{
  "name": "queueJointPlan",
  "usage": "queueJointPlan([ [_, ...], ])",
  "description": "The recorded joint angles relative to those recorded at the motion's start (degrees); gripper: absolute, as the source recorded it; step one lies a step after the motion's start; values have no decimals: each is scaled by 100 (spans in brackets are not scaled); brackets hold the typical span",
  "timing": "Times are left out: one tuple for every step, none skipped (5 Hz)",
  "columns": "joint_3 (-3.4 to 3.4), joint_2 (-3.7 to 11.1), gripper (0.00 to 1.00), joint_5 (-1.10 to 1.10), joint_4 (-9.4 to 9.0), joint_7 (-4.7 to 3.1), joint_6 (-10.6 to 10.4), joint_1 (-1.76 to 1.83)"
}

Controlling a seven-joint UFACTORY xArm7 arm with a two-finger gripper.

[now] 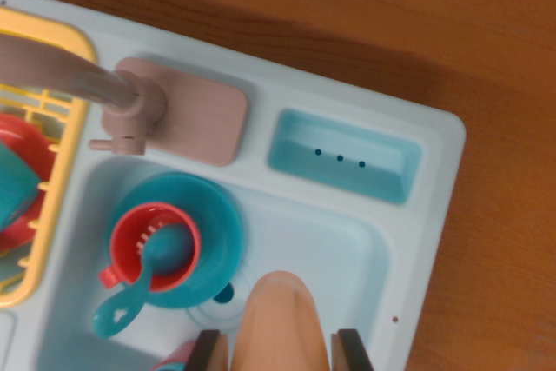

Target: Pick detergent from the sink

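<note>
The detergent [282,314] is a peach-coloured bottle with a rounded top, at the bottom middle of the wrist view over the light-blue sink basin [347,241]. My gripper [280,352] has one dark finger [204,352] on the bottle's left and the other on its right, both pressed against its sides, so it is shut on the bottle. The bottle's lower part is cut off by the frame edge.
In the basin's left half a teal plate [217,232] holds a red cup [130,241] with a teal spoon [122,310]. Behind are a mauve faucet [78,71] and a teal soap recess [343,155]. A yellow dish rack [61,154] stands at left. Wooden tabletop [391,23] surrounds the sink.
</note>
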Motion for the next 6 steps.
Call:
queueJointPlan([
  [0,0,100,0,0,0,0,0],
  [-6,-48,100,-17,191,17,238,4],
  [-6,-48,100,-17,191,17,238,4],
  [-12,-93,100,-32,372,33,463,9],
  [-12,-93,100,-32,372,33,463,9],
  [-17,-134,100,-47,538,48,668,12],
])
